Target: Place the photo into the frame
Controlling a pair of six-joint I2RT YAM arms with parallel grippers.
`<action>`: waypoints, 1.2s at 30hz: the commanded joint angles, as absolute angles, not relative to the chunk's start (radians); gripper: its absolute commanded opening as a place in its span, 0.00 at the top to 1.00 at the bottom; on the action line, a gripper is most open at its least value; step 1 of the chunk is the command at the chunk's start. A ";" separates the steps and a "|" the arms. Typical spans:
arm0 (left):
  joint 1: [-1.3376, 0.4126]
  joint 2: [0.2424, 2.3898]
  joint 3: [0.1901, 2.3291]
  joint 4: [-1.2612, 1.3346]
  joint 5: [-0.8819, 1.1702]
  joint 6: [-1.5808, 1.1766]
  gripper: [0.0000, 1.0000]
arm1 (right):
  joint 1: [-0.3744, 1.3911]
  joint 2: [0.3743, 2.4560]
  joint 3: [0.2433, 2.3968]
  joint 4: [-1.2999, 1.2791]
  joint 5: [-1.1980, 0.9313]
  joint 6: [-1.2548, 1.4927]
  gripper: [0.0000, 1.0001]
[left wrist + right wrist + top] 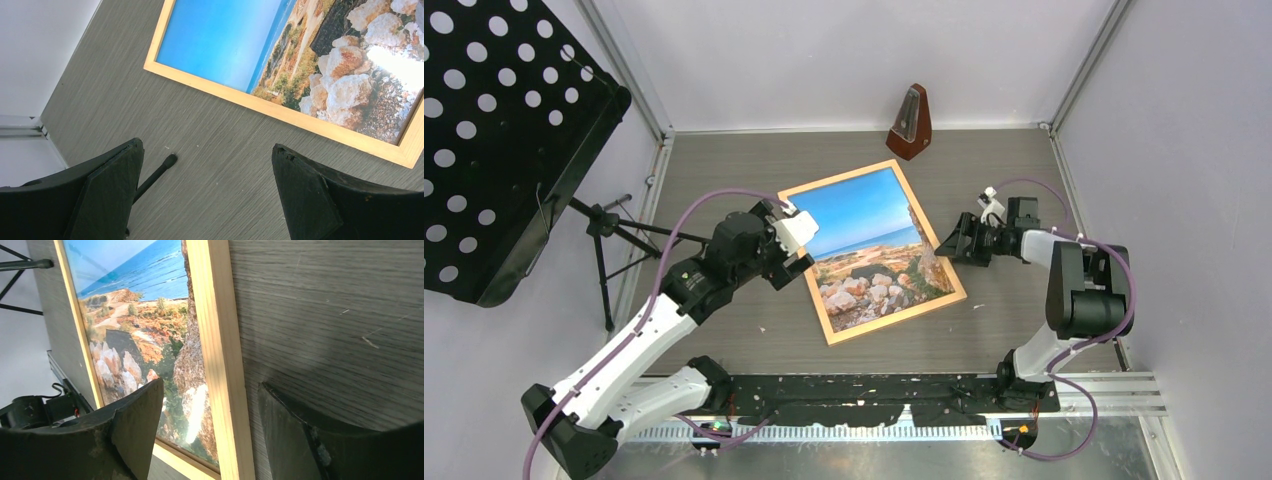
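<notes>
The photo (871, 247) of blue sky, sea and pale boulders lies face up inside the light wood frame (894, 325), flat on the grey table, turned askew. My left gripper (796, 262) is open and empty just left of the frame's left edge. In the left wrist view the frame (280, 107) and photo (235, 40) lie beyond the open fingers (112, 185). My right gripper (951, 240) is open and straddles the frame's right rail (220, 365), one finger (135, 425) over the photo (145, 315), the other on the table side.
A brown metronome (911, 124) stands at the back of the table. A black perforated music stand (494, 130) on a tripod (609, 232) stands at the left; one tripod foot (169, 161) rests near my left gripper. White walls enclose the table.
</notes>
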State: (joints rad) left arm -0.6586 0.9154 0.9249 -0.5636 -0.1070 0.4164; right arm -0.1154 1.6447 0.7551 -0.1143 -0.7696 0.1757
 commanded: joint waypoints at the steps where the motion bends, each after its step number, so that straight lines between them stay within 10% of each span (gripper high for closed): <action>1: -0.654 0.919 0.923 -0.499 -0.100 0.390 0.00 | -0.119 1.617 0.791 -0.222 -0.676 0.095 0.24; 36: -0.355 1.031 0.864 -0.513 -0.121 0.261 0.00 | 0.063 1.604 0.971 -0.547 -0.734 -0.152 0.19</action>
State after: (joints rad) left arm -0.3985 1.0389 0.8463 -0.5289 -0.1360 0.3012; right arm 0.0681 1.7119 0.9382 -0.5552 -0.7696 -0.1379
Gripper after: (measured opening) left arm 0.994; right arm 0.795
